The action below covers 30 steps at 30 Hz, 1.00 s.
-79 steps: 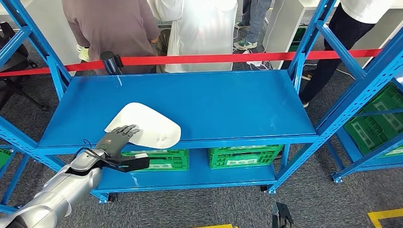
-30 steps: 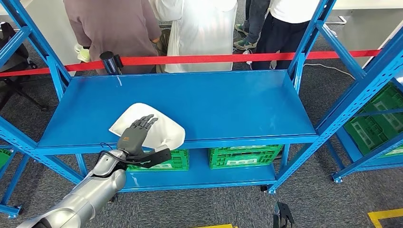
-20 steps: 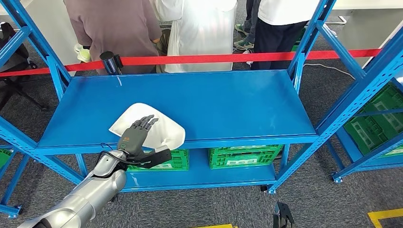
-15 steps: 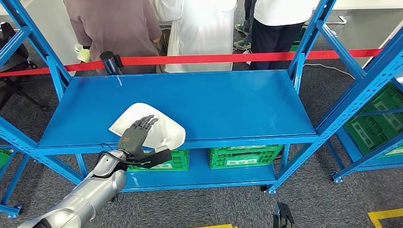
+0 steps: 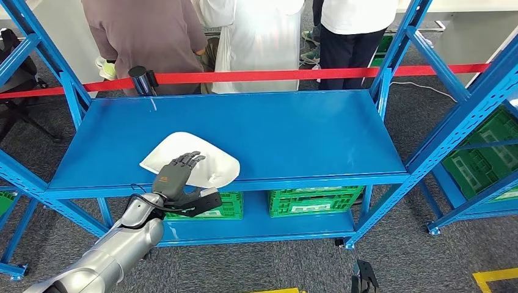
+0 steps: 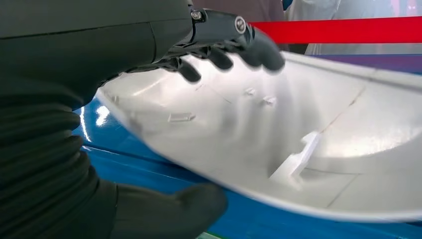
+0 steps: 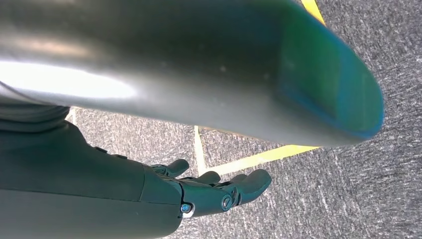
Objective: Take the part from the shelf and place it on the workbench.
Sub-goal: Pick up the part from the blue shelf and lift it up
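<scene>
Left hand [image 5: 176, 177] around unlabelled, seemingly white part [image 5: 201, 160]

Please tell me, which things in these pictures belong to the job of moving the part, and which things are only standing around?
Belong to the job:
white part, lying at the front edge of the blue shelf
left hand, fingers on top of the part, thumb under its edge

Only around:
green crates under the shelf
red barrier tape
people behind it
</scene>
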Tool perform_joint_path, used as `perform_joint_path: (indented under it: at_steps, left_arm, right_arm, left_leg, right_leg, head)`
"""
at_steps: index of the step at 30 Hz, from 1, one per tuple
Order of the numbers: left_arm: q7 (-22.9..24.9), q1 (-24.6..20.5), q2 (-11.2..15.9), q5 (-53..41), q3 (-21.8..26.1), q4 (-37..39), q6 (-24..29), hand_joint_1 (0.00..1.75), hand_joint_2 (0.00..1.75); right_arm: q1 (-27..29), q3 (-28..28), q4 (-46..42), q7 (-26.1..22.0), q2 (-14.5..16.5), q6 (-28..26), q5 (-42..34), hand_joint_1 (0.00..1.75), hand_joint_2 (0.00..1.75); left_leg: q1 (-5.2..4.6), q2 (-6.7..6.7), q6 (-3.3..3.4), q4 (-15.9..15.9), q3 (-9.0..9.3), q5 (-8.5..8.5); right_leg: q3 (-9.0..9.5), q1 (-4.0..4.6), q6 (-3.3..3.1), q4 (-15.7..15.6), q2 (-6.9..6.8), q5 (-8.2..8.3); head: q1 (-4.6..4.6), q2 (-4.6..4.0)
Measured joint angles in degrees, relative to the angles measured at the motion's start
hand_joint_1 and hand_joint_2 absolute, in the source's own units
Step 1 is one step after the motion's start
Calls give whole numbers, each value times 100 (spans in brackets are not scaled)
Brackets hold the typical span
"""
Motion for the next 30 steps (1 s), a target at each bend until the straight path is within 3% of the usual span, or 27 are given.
perform_joint_path:
  at_steps: [1,2,3,30]
  left_arm:
    - [-3,1,-4,-4,0,0,-1,144,175]
    - [-8,1,-7,-7,0,0,-2,167,175]
    - [-12,1,-8,-7,0,0,-2,173,175]
    - [-105,-38,-160,-29,2,-50,-14,175,175]
  right_arm:
    - [0,-1,0,0,0,-2,0,0,0]
    - [0,-2,0,0,0,-3,0,0,0]
    - [-1,-3,0,-1,0,-5,0,0,0]
    - [-4,-104,0,-6,0,-62,-50,0,0]
  left_leg:
    - [0,0,0,0,0,0]
    - [0,0,0,0,0,0]
    - [0,0,0,0,0,0]
    - [0,0,0,0,7,0]
  right_leg:
    - [0,0,0,0,0,0]
    - [0,0,0,0,0,0]
    - [0,0,0,0,0,0]
    - [7,0,0,0,0,0]
  head:
    - [0,0]
    - [0,0]
    - [1,0]
    - [0,0]
